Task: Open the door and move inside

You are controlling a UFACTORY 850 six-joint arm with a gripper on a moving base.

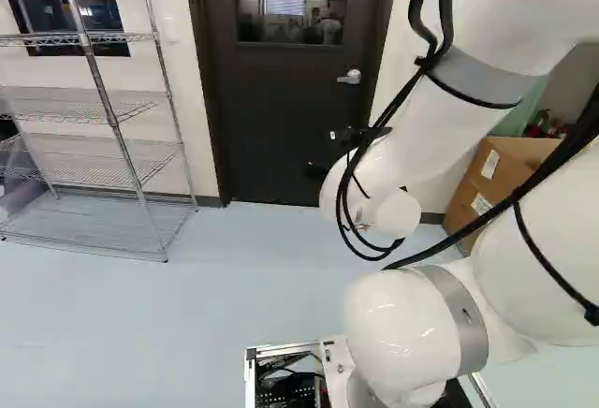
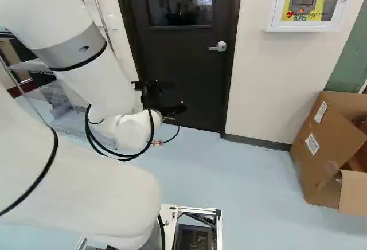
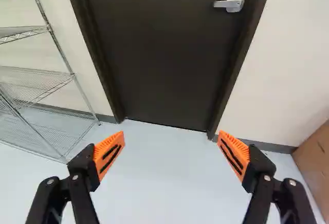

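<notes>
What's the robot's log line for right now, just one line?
door shut | handle untouched | gripper open, empty, facing door | next: likely reach for handle

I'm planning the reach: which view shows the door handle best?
The wrist view: the handle looks largest there, lever and round plate distinct. Both base views show it unobstructed but smaller.

The door (image 1: 281, 118) looks smooth and matt, its handle (image 3: 235, 3) metal, the rack (image 1: 112, 121) shiny metal, the box (image 2: 316, 157) matt cardboard.
</notes>
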